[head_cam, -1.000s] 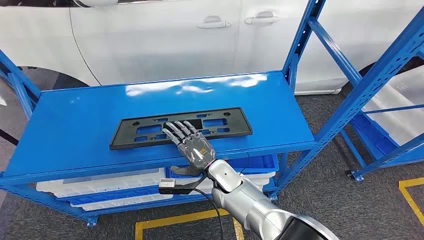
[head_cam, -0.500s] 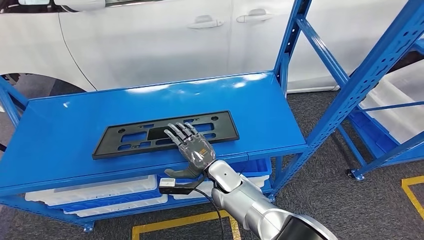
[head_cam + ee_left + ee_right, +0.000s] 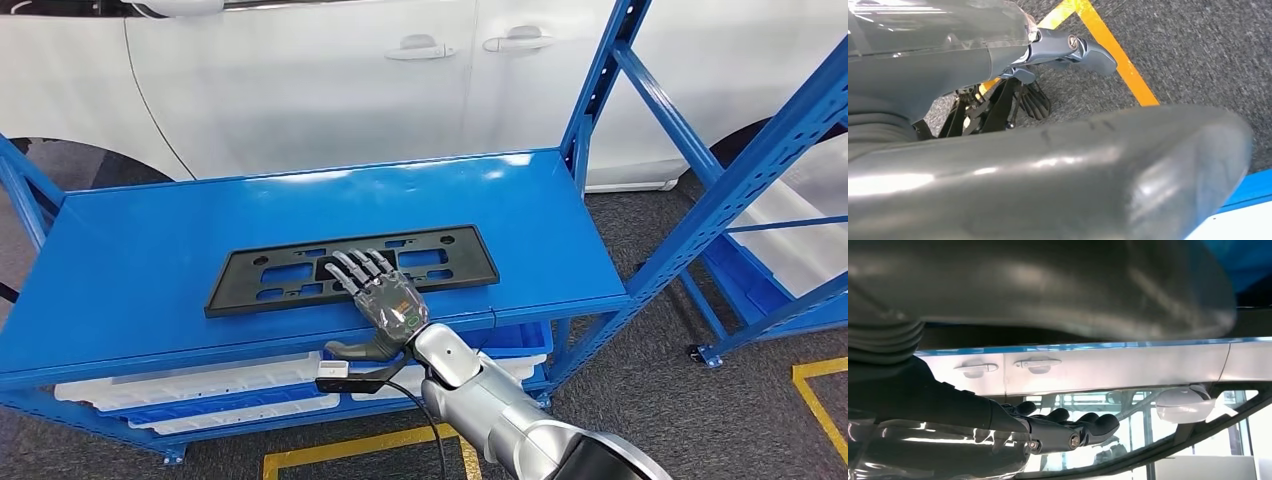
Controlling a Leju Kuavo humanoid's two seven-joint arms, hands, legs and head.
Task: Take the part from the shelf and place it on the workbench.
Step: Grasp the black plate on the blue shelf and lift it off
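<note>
One right hand (image 3: 388, 296) rests flat, fingers (image 3: 360, 265) spread, on the black part (image 3: 352, 268) lying on the blue shelf (image 3: 150, 260); the hand has shifted but the part has not, so lifting remains undone.

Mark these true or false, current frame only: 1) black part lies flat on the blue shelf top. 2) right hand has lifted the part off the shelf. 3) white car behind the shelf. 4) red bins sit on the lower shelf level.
1) True: the black part lies flat on the blue shelf.
2) False: the right hand rests its fingers on the part, which is not lifted.
3) True: a white car stands behind.
4) False: the bins below are white and blue.
</note>
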